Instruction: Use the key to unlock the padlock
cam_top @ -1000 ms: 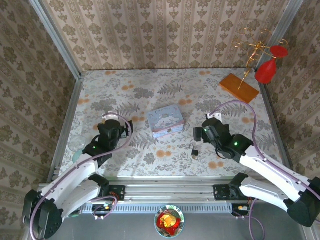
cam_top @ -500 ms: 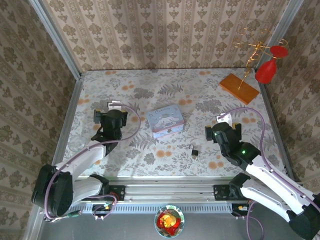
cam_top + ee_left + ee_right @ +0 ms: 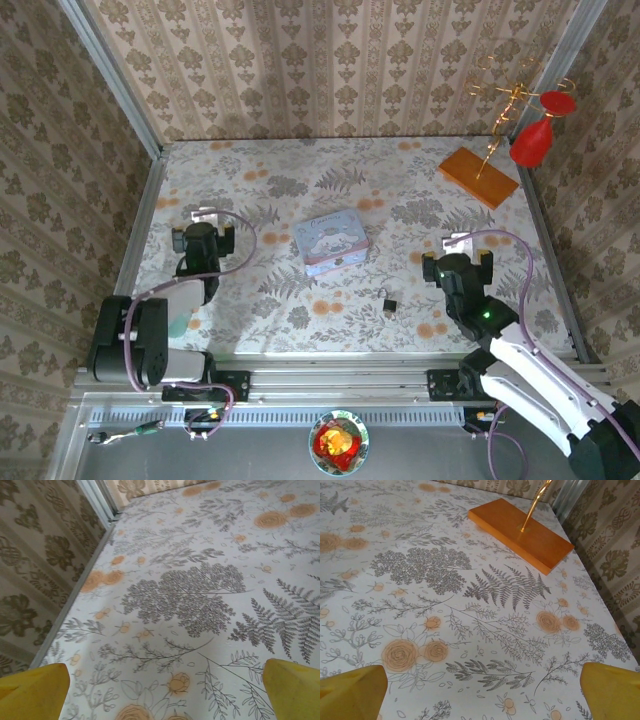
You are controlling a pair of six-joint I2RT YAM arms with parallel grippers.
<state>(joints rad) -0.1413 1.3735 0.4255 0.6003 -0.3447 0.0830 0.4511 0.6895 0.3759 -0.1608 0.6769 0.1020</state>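
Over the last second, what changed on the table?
Both arms pulled back from the centre: the left end effector swung left, away from the tin, and the right end effector swung right, away from the padlock. Both are open and empty; nothing was grasped or released. The padlock, tin and wooden stand stayed put.

You face walls [image 3: 330,70] papered in beige damask, closing in a floral tablecloth [image 3: 280,180] between metal corner posts [image 3: 112,75].
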